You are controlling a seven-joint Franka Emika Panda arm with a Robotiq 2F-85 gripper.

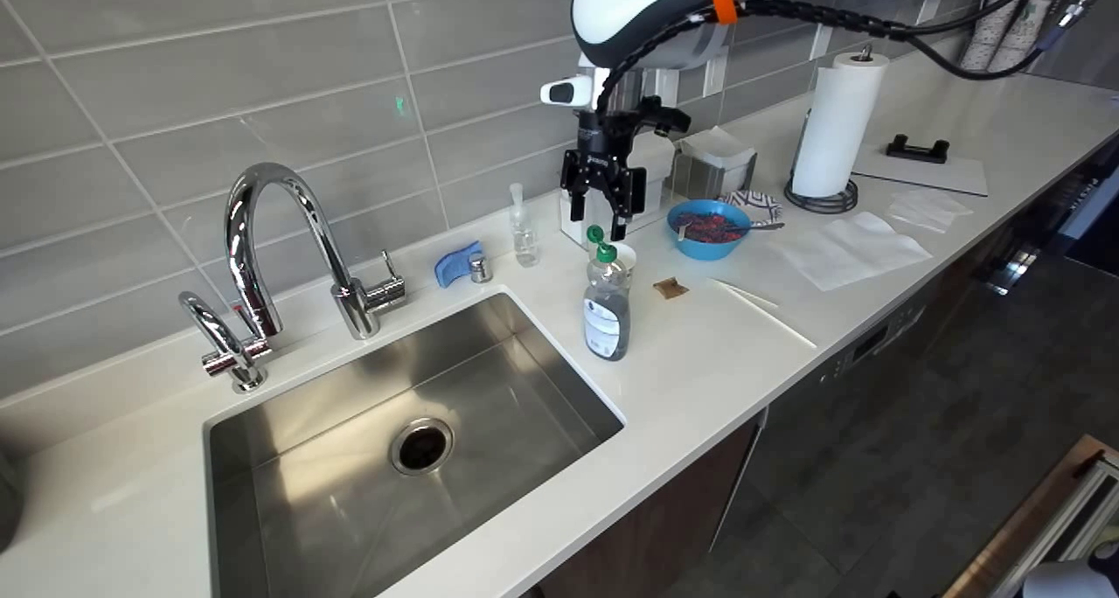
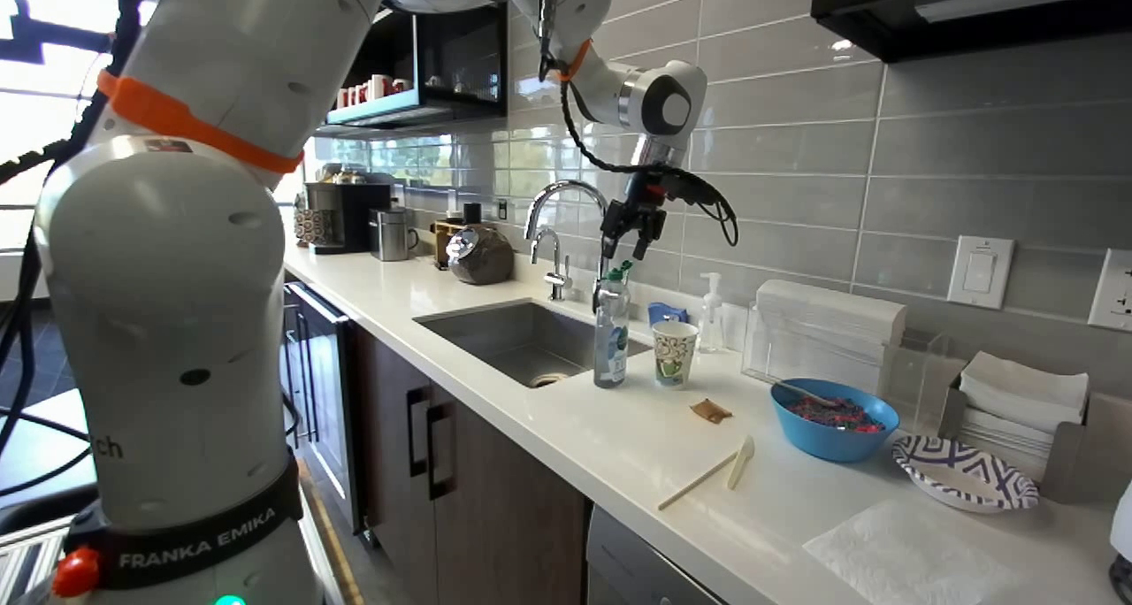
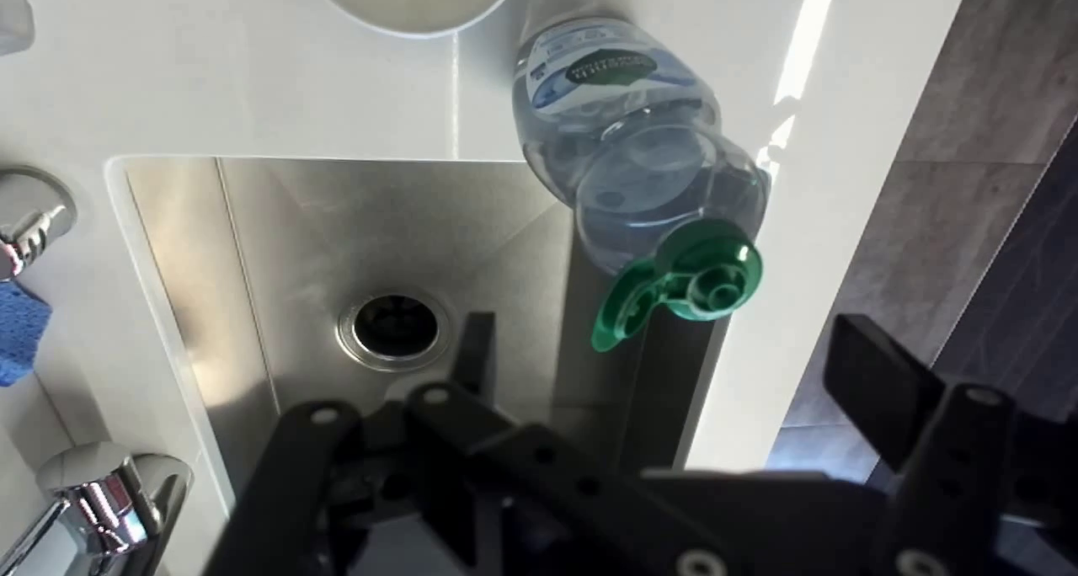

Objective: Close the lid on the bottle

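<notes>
Bottle (image 1: 606, 311) in both exterior views, wrist view nearer, looking down

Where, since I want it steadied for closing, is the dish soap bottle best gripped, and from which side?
Probably at the slight waist of the dish soap bottle, coming from the front edge of the counter: the upright body narrows there, and both the open green flip lid and the paper cup are toward the tile wall.
</notes>
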